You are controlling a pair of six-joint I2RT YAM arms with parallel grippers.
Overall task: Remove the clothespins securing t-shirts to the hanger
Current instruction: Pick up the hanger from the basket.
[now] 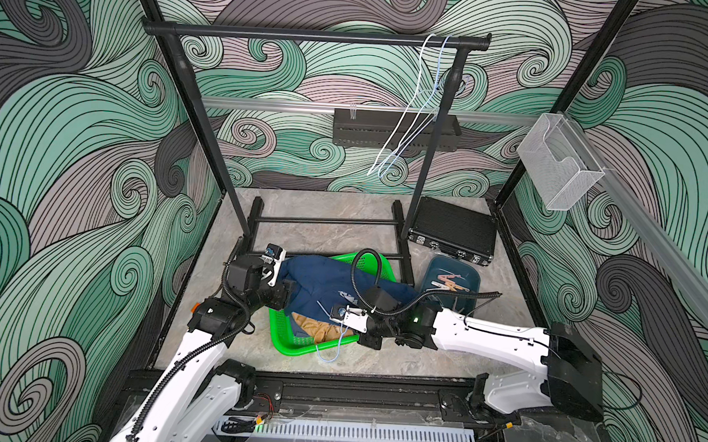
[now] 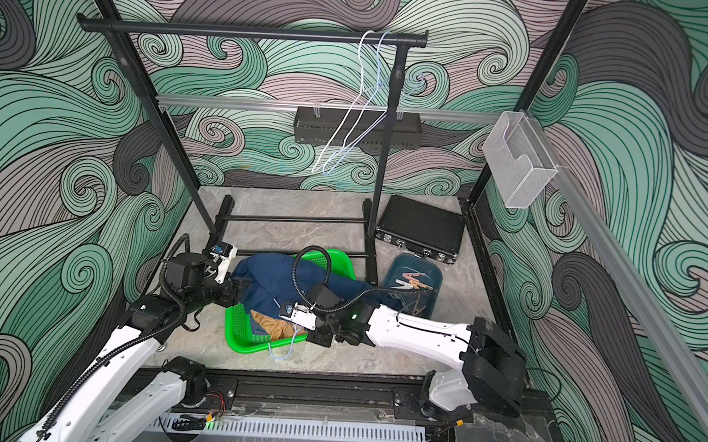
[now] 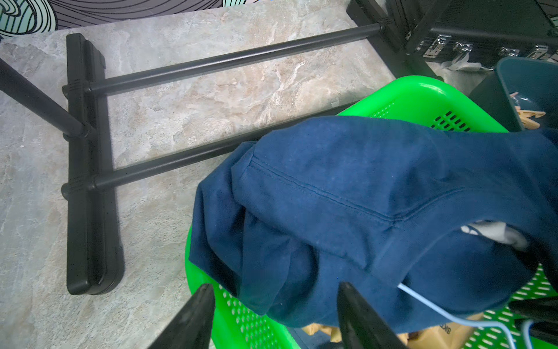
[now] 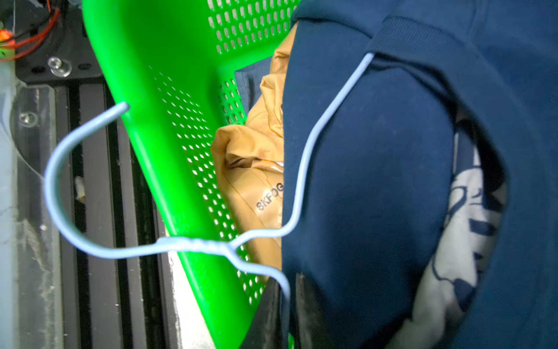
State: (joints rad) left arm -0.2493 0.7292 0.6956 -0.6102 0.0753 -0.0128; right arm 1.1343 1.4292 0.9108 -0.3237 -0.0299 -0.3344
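Note:
A navy t-shirt (image 1: 324, 278) with a white print lies on a light blue wire hanger (image 4: 193, 244), draped over a green basket (image 1: 291, 345). Under it in the basket lies a mustard-tan t-shirt (image 4: 250, 181). My right gripper (image 4: 287, 290) is shut on the hanger wire just below its twisted neck, at the basket's near edge (image 1: 335, 325). My left gripper (image 3: 276, 285) stands open over the basket's left rim, with the navy hem between its fingers but untouched. Several clothespins (image 1: 449, 279) lie in a teal tray (image 1: 472, 274). No clothespin shows on the navy t-shirt.
The black garment rack's base bars (image 3: 90, 166) lie just behind the basket, and its right post (image 1: 430, 159) stands beside the tray. Two bare wire hangers (image 1: 411, 121) hang from the top rail. A black case (image 1: 453, 229) sits at the back right.

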